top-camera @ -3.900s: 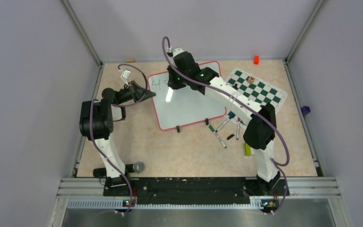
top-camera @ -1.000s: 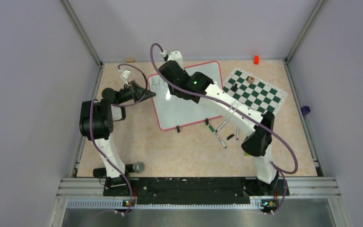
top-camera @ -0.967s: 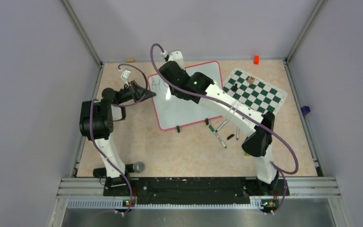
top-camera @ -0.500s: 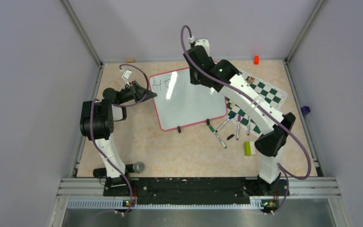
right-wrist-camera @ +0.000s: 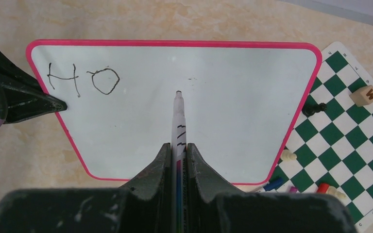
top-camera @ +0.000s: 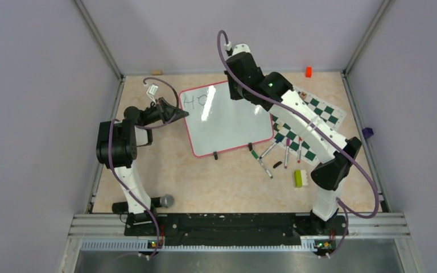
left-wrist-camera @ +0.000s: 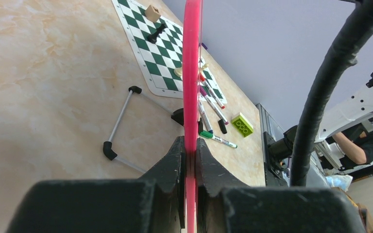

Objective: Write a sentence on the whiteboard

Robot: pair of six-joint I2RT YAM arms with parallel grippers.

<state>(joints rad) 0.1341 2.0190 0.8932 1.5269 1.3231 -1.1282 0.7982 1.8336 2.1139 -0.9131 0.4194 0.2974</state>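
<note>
The whiteboard [top-camera: 227, 122] with a red-pink rim lies at the table's middle back, with two black clips on its near edge. Of the sentence, only the dark letters "HO" [top-camera: 196, 101] show at the top left corner, also in the right wrist view [right-wrist-camera: 83, 80]. My left gripper [top-camera: 176, 114] is shut on the board's left rim [left-wrist-camera: 192, 73]. My right gripper [top-camera: 238, 92] is above the board's back right part, shut on a white marker [right-wrist-camera: 178, 124]. The marker's tip points at the blank middle of the board [right-wrist-camera: 233, 116].
The green-and-white chess mat [top-camera: 321, 114] with a few pieces lies right of the board. Several markers [top-camera: 273, 159] and a green brick [top-camera: 299, 178] lie by the board's near right corner. An orange block [top-camera: 308, 71] is at the back, a microphone [top-camera: 165, 200] near the left base.
My right arm has swung from the board's top left to its back right, with the marker lifted away. An "O" now shows beside the "H". The left arm has not moved.
</note>
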